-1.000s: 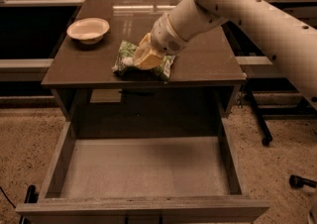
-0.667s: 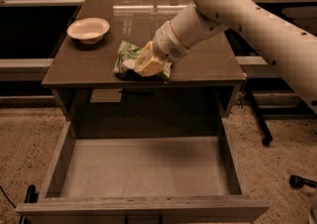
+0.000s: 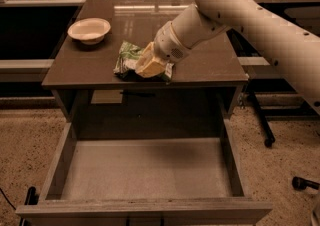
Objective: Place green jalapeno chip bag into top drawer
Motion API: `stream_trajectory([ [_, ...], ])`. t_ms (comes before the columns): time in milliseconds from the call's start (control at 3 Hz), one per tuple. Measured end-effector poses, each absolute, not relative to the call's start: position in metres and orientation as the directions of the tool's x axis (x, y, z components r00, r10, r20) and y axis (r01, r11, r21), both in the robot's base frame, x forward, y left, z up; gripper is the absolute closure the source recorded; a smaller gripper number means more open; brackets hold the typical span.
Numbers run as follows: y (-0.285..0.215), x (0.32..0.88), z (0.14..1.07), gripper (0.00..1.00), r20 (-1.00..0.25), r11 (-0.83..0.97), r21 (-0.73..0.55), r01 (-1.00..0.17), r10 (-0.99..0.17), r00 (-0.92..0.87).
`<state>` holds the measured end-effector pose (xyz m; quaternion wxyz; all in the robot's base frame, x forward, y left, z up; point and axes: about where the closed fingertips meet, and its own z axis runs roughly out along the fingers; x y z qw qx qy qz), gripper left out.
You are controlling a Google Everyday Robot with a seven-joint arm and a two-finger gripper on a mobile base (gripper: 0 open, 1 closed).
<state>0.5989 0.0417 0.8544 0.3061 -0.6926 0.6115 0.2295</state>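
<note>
The green jalapeno chip bag (image 3: 128, 58) lies crinkled on the brown table top (image 3: 200, 65), near its front edge and left of centre. My gripper (image 3: 148, 63) comes down from the right on the white arm (image 3: 235, 10) and sits right on the bag, covering its middle. Bag edges show to the left of the gripper and under its right side. The top drawer (image 3: 145, 170) is pulled fully open below the table front. Its pale flat bottom holds nothing.
A white round bowl (image 3: 89, 29) stands at the back left of the table. The drawer's side walls (image 3: 56, 162) and front rail (image 3: 145, 209) stick out towards me. A dark chair base (image 3: 265, 130) stands on the speckled floor at the right.
My wrist has sunk lower and slightly right onto the bag. The bag has stayed in about the same place on the table.
</note>
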Motion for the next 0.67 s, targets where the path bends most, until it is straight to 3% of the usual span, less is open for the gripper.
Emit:
stream_trajectory([
  [667, 0.0418, 0.5989, 0.8543, 0.13, -0.692, -0.065, -0.143, -0.988, -0.707, 0.147],
])
